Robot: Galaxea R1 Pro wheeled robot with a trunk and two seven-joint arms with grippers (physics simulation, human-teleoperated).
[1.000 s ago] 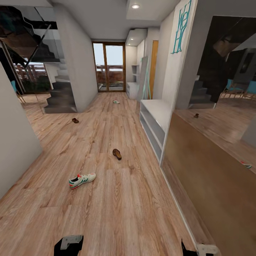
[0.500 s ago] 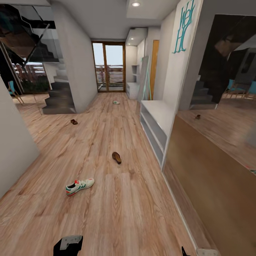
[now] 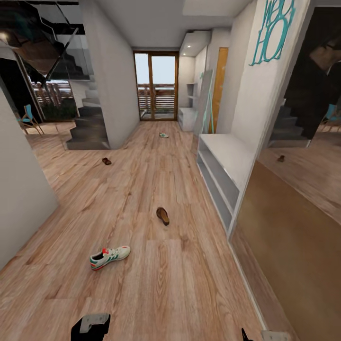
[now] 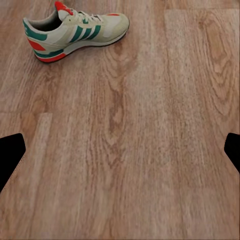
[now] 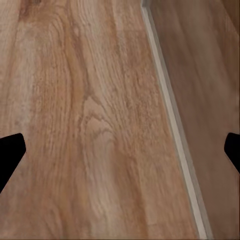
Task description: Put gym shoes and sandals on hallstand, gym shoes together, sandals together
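The left claw point(image 4: 120, 150) shows in its wrist view as two black fingertips at the far edges of the picture, wide apart, with nothing between them but bare floor. The right claw point(image 5: 120, 150) looks the same in its own view: two dark tips set wide, holding nothing. In the head view only a grey and black part of each arm comes in at the lower edge, cut off by the frame.

Under both claws lies the corridor floor point(image 3: 180, 284), light brown planks with a strong wavy wood grain. Beside the right claw a thin pale skirting strip point(image 5: 175, 130) runs along a smooth brown panel.

Ahead of the left claw, the near gym shoe point(image 3: 110, 256) lies on the floor: cream upper, green stripes, red-orange heel and tongue, laces visible in the left wrist view point(image 4: 75, 30).

Further on lies the near sandal point(image 3: 163, 215), dark brown and oval. The far sandal point(image 3: 106, 161) is a small dark shape near the grey stairs. The far gym shoe point(image 3: 163, 135) is only a pale spot before the glass door; its details cannot be made out.

On the right wall stands a low white shelf bench point(image 3: 222, 161) with open tiers. The pale unit point(image 3: 188, 116) beyond it is partly hidden.
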